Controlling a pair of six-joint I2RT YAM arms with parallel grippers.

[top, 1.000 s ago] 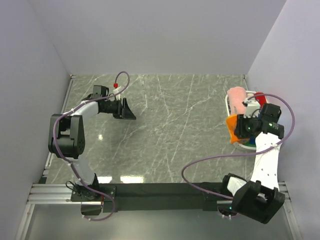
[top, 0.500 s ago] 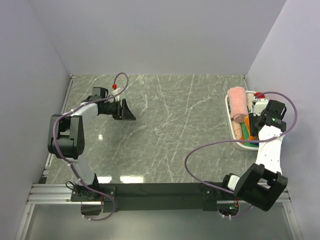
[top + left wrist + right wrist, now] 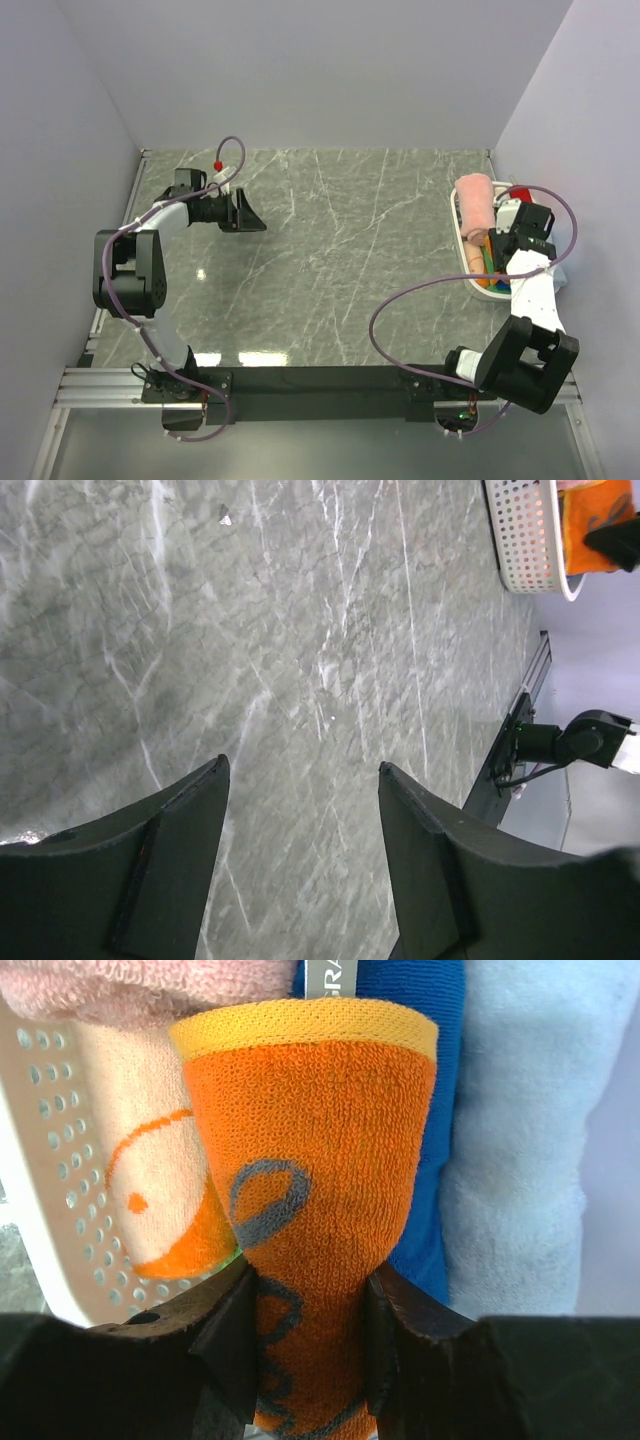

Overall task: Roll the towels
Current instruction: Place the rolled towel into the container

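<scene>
Your right hand (image 3: 308, 1300) is clamped on the orange terry towel with grey lettering (image 3: 310, 1140). The towel sits bunched in the white perforated plastic basket (image 3: 40, 1160) at the right edge of the grey marbled worktop (image 3: 350, 260), tight against a dark blue towel (image 3: 440, 1110). Lower it into place among its neighbours, then open your right hand to let it go; your left hand (image 3: 302, 770) hovers empty with its jaws apart.

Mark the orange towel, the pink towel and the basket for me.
orange towel (image 3: 310, 1160): right wrist view, middle of its bunched cloth.
pink towel (image 3: 475, 207): top view, middle of the roll.
basket (image 3: 525, 535): left wrist view, perforated wall.
</scene>
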